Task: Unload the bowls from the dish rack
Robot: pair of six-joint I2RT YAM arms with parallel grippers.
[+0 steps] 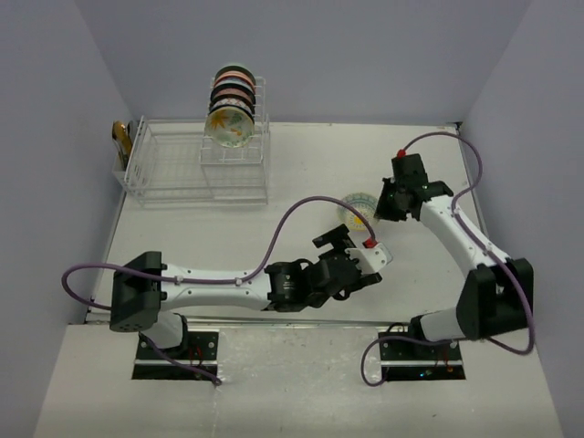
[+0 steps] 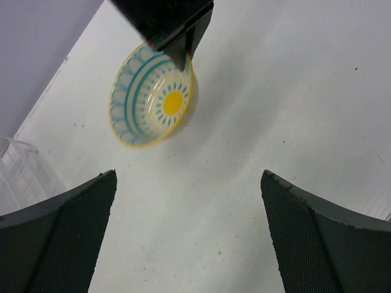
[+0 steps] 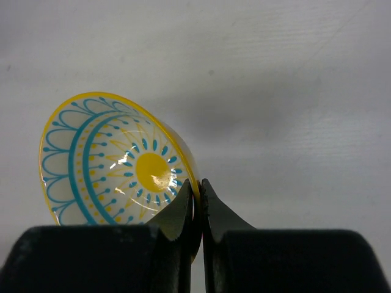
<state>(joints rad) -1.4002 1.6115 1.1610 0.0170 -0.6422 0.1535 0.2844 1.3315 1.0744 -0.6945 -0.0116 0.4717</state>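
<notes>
The dish rack (image 1: 196, 169) is set at the far left of the table (image 1: 301, 164). In its tall slotted tower, bowls (image 1: 230, 123) are stood on edge, one behind another. Only the rims are shown of those behind the front one. A golden-brown object (image 1: 119, 139) is seen at the rack's left end, too small to identify. A yellow-rimmed bowl (image 3: 116, 162) with a blue pattern is held tilted on its side, well apart from the rack, its rim pinched between the right jaws. Whether it touches the table cannot be told. The left jaws are spread wide near it, gripping nothing.
</notes>
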